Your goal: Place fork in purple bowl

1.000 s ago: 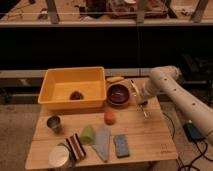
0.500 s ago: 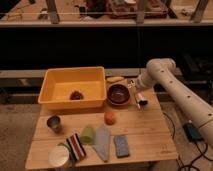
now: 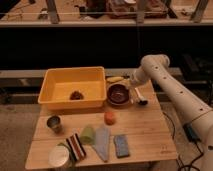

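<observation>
The purple bowl (image 3: 119, 94) stands on the wooden table (image 3: 145, 130), just right of the yellow tub. My gripper (image 3: 132, 83) is at the end of the white arm that reaches in from the right. It hovers over the bowl's far right rim. I cannot make out the fork; it may be hidden at the gripper. A pale-handled utensil with a dark head (image 3: 138, 97) lies on the table just right of the bowl, below the gripper.
A large yellow tub (image 3: 55, 90) with a small dark item inside stands at the back left. A yellow object (image 3: 115, 79) lies behind the bowl. A metal cup (image 3: 54, 123), an orange item (image 3: 109, 117), cloths and sponges (image 3: 102, 142) lie along the front.
My gripper has moved left and toward the back, from the table right of the bowl to the bowl's far right rim. The pale-handled utensil now shows uncovered.
</observation>
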Motion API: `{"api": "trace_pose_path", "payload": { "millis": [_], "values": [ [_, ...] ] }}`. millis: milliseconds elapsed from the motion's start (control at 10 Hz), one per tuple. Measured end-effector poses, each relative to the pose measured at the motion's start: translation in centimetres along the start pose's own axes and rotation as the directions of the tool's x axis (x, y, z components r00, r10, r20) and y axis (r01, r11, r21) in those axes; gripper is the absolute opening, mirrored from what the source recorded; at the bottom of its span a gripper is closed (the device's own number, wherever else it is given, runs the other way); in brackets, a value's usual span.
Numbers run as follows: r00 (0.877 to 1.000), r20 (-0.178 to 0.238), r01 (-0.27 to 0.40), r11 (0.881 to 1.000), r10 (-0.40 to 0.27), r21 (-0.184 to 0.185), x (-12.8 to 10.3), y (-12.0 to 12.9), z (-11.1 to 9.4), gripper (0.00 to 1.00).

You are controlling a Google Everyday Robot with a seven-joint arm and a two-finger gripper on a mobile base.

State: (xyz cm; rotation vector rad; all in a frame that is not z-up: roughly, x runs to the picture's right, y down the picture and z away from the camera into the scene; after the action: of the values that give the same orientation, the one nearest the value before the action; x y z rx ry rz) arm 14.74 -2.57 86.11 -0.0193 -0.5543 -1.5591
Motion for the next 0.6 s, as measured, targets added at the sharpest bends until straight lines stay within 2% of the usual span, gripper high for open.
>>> {"api": "trace_pose_path", "payload": {
  "millis": [200,600],
  "values": [
    [1.0,-0.015,0.001,1.0,-0.001,-0.003,1.1,-0.9,0.8,0.0],
    [0.997,-0.073,-0.005,1.0,0.005,0.001,2.1,-1.3,2.6,0.0]
  ]
}}
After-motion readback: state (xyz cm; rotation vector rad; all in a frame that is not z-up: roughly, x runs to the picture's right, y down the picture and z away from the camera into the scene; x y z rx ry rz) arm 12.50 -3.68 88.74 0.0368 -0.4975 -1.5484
